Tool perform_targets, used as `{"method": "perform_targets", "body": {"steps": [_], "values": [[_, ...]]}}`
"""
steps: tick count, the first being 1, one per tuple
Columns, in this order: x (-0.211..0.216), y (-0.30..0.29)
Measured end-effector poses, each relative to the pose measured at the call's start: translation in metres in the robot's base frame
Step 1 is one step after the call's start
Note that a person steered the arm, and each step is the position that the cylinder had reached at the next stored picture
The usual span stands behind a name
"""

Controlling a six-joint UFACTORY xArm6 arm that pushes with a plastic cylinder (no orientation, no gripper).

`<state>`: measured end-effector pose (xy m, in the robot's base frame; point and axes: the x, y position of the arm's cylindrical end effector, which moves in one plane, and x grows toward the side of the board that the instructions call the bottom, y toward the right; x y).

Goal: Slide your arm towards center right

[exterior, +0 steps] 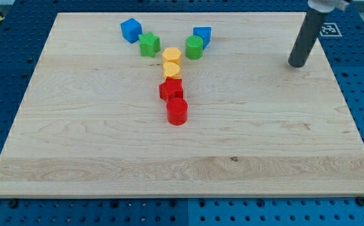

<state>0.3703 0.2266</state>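
My tip rests on the wooden board at the view's upper right, far to the right of all the blocks. The blocks form a Y shape left of centre. A blue cube and a green star-shaped block make the left branch. A blue block and a green cylinder make the right branch. Two yellow blocks, a red star-shaped block and a red cylinder make the stem, running towards the view's bottom.
The board lies on a blue perforated table. A white tag with a black pattern sits just past the board's top right edge, behind the rod.
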Motion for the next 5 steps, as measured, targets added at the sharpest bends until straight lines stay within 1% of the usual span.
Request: {"method": "perform_targets", "body": {"steps": [1, 2, 3, 4, 5], "values": [[0.0, 0.0], [0.037, -0.009], [0.055, -0.015], [0.06, -0.07], [0.06, -0.086]]}}
